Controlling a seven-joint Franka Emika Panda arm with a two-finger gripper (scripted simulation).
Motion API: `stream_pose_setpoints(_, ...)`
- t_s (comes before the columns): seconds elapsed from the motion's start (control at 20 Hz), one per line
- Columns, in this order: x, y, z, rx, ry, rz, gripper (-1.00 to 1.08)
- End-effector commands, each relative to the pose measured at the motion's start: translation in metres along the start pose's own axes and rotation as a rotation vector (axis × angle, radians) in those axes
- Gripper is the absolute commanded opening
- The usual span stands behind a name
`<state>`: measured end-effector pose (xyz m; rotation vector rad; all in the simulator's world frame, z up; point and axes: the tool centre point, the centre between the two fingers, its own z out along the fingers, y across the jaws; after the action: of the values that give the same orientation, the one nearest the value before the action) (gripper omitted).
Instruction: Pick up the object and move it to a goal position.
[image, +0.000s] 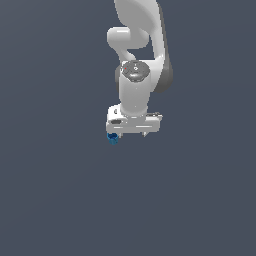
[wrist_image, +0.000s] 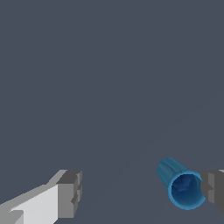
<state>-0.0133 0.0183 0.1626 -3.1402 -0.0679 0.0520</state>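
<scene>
The object (image: 112, 138) is a tiny bright blue piece, much smaller than the white gripper. In the wrist view the object (wrist_image: 181, 186) looks like a short hollow tube with its open end facing the camera. My gripper (image: 130, 134) hangs straight down above the grey floor with its jaws wide apart. In the wrist view the gripper (wrist_image: 142, 192) shows both grey fingertips (wrist_image: 70, 192). The object lies between them, right against one fingertip and far from the other. Nothing is gripped.
A flat dark grey floor (image: 60, 200) fills both views. The white arm (image: 137, 60) rises above the gripper. No goal marker shows.
</scene>
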Motion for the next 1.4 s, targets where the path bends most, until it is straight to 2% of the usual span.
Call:
stream_pose_setpoints(0.0, 0.000, 0.000, 0.000, 0.000, 0.000, 0.000, 1.00)
stream_pose_setpoints(0.4, -0.001, 0.018, -0.012, 0.016, 0.003, 0.046, 1.00)
stream_pose_setpoints(0.75, -0.002, 0.021, -0.010, 0.017, 0.004, 0.054, 1.00)
stream_pose_setpoints(1.05, -0.011, 0.032, 0.004, 0.017, 0.008, 0.102, 1.00)
stream_pose_setpoints(1.35, -0.030, 0.055, 0.031, 0.015, 0.017, 0.196, 1.00)
